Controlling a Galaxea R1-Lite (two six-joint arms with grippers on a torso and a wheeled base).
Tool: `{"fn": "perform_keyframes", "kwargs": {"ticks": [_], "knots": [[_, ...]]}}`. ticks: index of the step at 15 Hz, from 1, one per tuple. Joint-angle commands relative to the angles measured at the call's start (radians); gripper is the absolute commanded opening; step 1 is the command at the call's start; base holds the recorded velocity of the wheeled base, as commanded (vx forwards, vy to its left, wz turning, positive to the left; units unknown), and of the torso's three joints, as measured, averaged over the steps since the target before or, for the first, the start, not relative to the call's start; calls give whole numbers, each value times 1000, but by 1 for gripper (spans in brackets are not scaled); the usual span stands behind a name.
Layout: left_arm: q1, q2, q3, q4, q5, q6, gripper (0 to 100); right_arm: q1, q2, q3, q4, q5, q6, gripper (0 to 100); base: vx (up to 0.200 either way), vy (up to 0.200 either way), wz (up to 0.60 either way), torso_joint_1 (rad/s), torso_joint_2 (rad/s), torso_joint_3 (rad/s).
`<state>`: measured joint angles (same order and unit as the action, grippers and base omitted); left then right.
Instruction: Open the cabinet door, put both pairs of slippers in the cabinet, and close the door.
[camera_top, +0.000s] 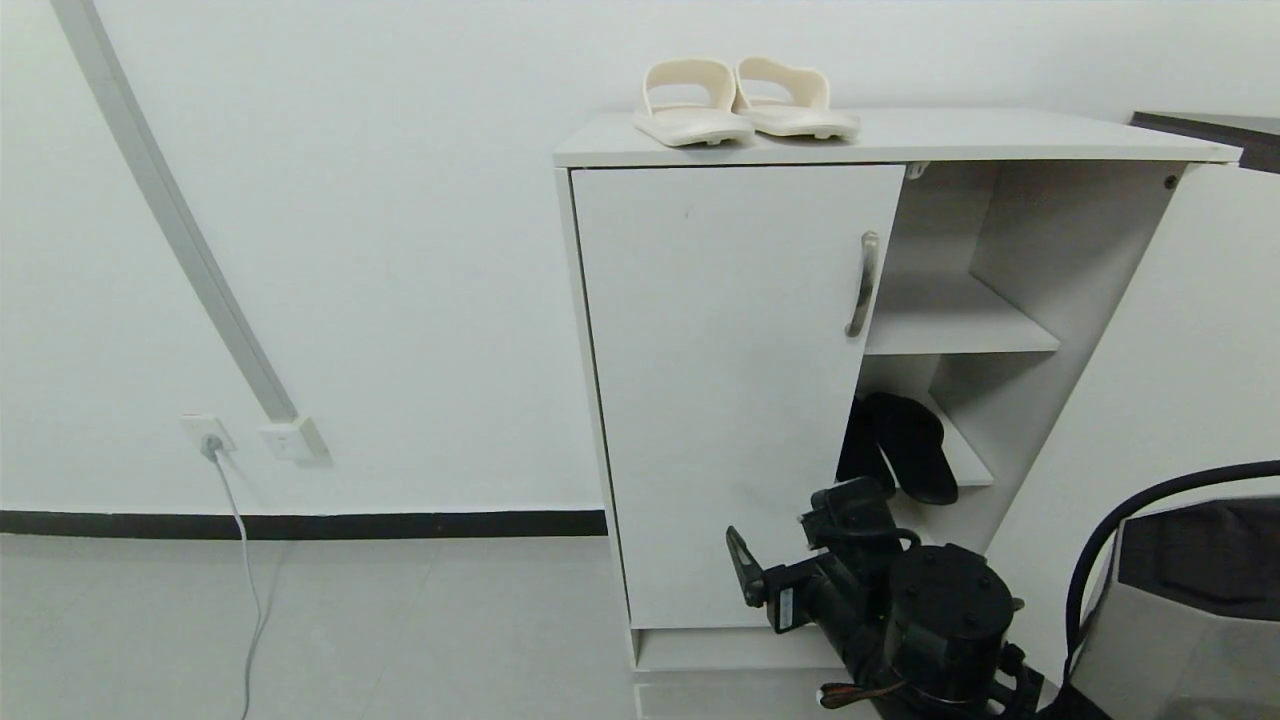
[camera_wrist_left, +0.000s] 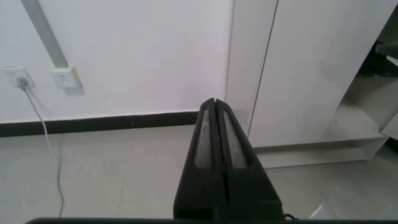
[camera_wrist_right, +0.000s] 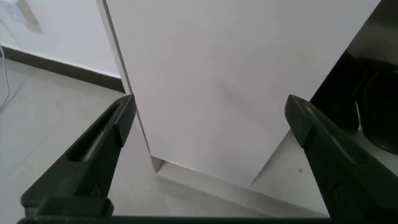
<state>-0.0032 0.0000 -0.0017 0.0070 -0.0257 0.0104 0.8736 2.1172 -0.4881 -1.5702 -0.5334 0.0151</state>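
Observation:
A pair of cream slippers (camera_top: 745, 100) rests on top of the white cabinet (camera_top: 1000, 135). The cabinet's left door (camera_top: 730, 400), with a metal handle (camera_top: 863, 285), is closed. Its right door (camera_top: 1160, 360) is swung open. A pair of black slippers (camera_top: 905, 445) (camera_wrist_right: 367, 99) sits on the lower shelf inside; the upper shelf (camera_top: 950, 320) is bare. My right gripper (camera_top: 795, 535) (camera_wrist_right: 210, 106) hangs open low in front of the closed door, holding nothing. My left gripper (camera_wrist_left: 214, 106) is shut and empty above the floor, left of the cabinet.
A wall socket (camera_top: 205, 432) with a grey cable (camera_top: 245, 560) running to the floor and a switch box (camera_top: 292, 438) under a slanted conduit are on the wall to the left. Tiled floor (camera_top: 350, 630) lies open left of the cabinet.

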Motion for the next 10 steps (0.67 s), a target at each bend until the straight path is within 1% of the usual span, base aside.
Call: {"fn": "perform_keyframes", "kwargs": {"ticks": [1, 2, 3, 4, 7, 10], "knots": [[0, 0, 0, 1, 0, 0, 0, 1, 6, -7, -1, 0, -1, 100, 0, 0, 0, 0, 0, 0], [0, 0, 0, 1, 0, 0, 0, 1, 6, -10, -1, 0, -1, 100, 0, 0, 0, 2, -71, -90], [0, 0, 0, 1, 0, -1, 0, 1, 6, -10, -1, 0, -1, 100, 0, 0, 0, 2, -95, -227], [0, 0, 0, 1, 0, 0, 0, 1, 6, -10, -1, 0, -1, 100, 0, 0, 0, 32, -334, -315], [0, 0, 0, 1, 0, 0, 0, 1, 4, -12, -1, 0, -3, 100, 0, 0, 0, 36, -439, -356], [0, 0, 0, -1, 0, -1, 0, -21, 6, -33, -1, -10, -17, 100, 0, 0, 0, 108, -447, -354]]}}
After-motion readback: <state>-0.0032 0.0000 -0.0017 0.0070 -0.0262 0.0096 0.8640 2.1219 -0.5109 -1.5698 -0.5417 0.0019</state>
